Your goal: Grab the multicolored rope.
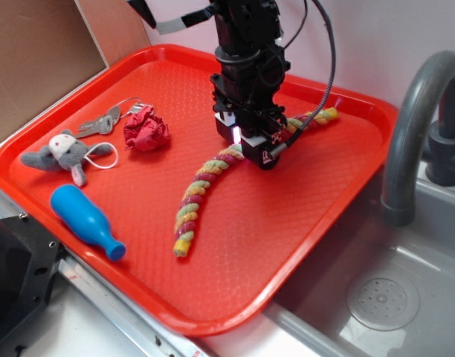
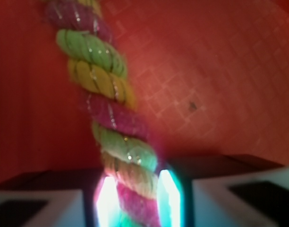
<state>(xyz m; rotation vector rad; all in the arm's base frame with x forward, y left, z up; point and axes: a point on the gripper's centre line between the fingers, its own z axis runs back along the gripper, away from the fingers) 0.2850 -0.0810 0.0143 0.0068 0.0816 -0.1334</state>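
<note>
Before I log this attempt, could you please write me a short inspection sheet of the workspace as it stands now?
Surface: red tray, flat, resting partly over the sink.
Job's things: multicoloured rope lying curved across the tray; its middle runs between the fingers.
Clutter: blue bottle on its side, grey plush toy, red cloth ball, keys, all left of the rope.
Grippers: gripper down at the tray, fingers on either side of the rope; whether clamped, cannot tell.
Cables: black cable looping down to the gripper.
Surroundings: grey tap, cardboard behind the tray.
</note>
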